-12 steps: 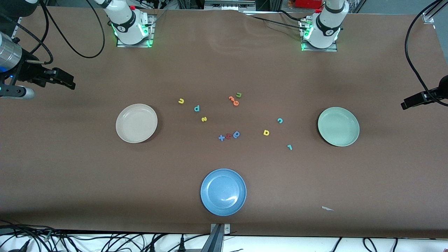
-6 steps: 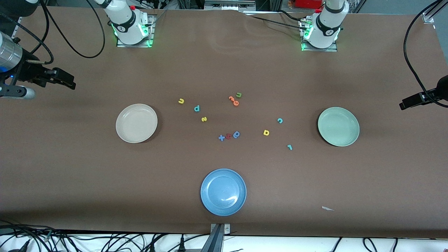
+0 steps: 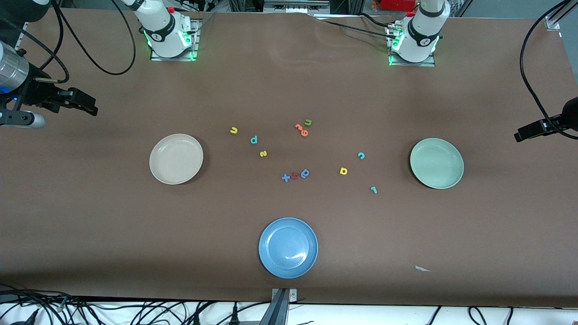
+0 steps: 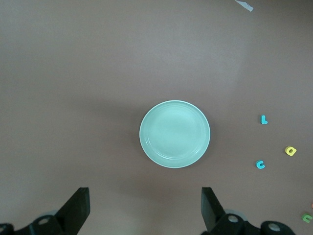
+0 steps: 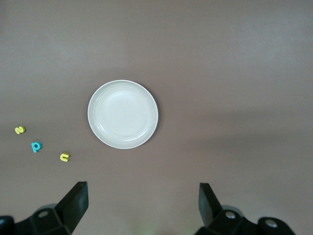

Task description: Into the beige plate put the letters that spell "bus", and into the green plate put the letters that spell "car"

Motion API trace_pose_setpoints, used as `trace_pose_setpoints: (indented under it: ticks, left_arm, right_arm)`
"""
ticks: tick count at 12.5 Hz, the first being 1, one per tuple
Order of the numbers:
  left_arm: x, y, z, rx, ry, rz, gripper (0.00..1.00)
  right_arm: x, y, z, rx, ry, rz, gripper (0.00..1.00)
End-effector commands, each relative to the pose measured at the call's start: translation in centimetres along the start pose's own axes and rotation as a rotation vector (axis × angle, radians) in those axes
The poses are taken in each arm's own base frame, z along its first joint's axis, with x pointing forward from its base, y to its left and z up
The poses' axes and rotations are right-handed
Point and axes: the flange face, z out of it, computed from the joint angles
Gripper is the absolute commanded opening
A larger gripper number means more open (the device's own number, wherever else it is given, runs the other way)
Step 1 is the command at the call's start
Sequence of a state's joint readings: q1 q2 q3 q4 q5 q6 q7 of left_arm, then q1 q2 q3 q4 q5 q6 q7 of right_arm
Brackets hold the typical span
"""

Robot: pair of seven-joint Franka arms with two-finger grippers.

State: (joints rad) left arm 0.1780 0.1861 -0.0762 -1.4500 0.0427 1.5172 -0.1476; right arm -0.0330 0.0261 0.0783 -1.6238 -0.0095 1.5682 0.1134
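Left gripper (image 3: 526, 133) holding still.

A dozen foam letters (image 3: 263, 154) between empty plates (image 3: 176, 159)

Table (image 3: 289, 90): plain matte brown, no pattern.
Beige plate (image 3: 176, 159), mid-left of frame: cream-beige, plain.
Green plate (image 3: 436, 163), mid-right: pale mint, plain.
Blue plate (image 3: 288, 247), lower centre: mid blue with a white glare streak.
Letters at centre: yellow "u" (image 3: 233, 130), teal "p" (image 3: 254, 140), yellow letter; teal "c" (image 3: 361, 155), yellow "a" (image 3: 343, 171), teal "L" (image 3: 373, 190).
Others: orange letters (image 3: 301, 130), green "u" (image 3: 308, 122), blue "a" (image 3: 305, 173), red letter (image 3: 295, 175), blue cross (image 3: 285, 178).
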Motion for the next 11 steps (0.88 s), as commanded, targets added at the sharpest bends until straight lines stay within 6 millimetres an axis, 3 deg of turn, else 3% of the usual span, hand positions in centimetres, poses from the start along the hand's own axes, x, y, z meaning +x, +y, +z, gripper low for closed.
trace_pose_setpoints:
  ticks: [1, 11]
  left_arm:
    - [-0.1, 0.15, 0.1, 0.022, 0.003, -0.005, 1.0]
    - [0.04, 0.65, 0.48, -0.027, -0.013, -0.008, 1.0]
  right_arm:
    - [-0.17, -0.16, -0.14, -0.004, 0.013, -0.008, 1.0]
    - [-0.24, -0.18, -0.21, -0.002, 0.013, -0.008, 1.0]
